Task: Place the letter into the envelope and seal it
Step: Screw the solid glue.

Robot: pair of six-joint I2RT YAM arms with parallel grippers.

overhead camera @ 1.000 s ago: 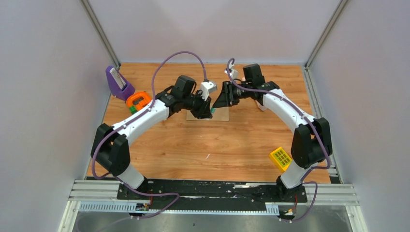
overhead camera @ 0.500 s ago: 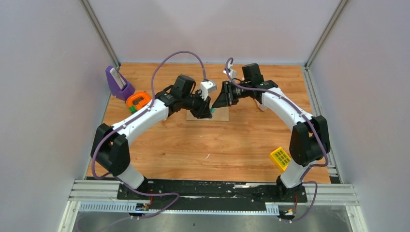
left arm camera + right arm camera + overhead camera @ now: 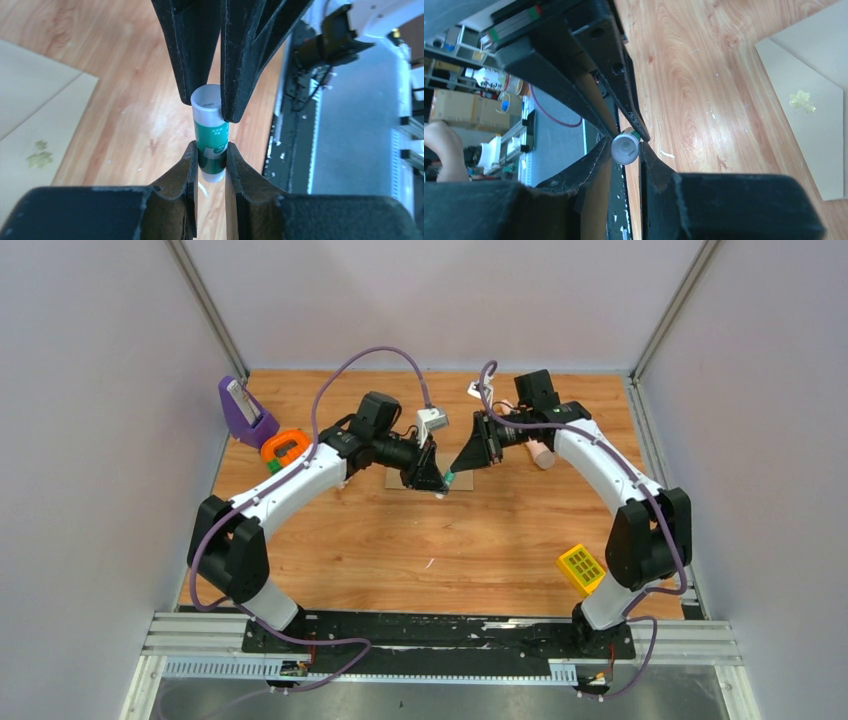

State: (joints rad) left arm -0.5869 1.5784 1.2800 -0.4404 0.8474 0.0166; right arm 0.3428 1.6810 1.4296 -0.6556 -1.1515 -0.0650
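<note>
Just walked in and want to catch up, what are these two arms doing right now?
Both arms hold a green-and-white glue stick in the air between them. The left gripper is clamped on its green body, the right gripper on its white cap end. The tan envelope lies on the table, flap open, with a yellowish smear on the flap. No letter is in sight.

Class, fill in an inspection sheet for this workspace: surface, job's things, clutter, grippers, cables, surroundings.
Surface: wooden tabletop, small white specks.
Job's things: envelope lies flat, greenish smear on it; letter not seen separately.
Clutter: purple holder, orange object, yellow block, pink object.
Grippers: left gripper and right gripper each shut on one glue stick.
Cables: purple cable loops over each arm.
Surroundings: pale walls, metal rail at near edge.
</note>
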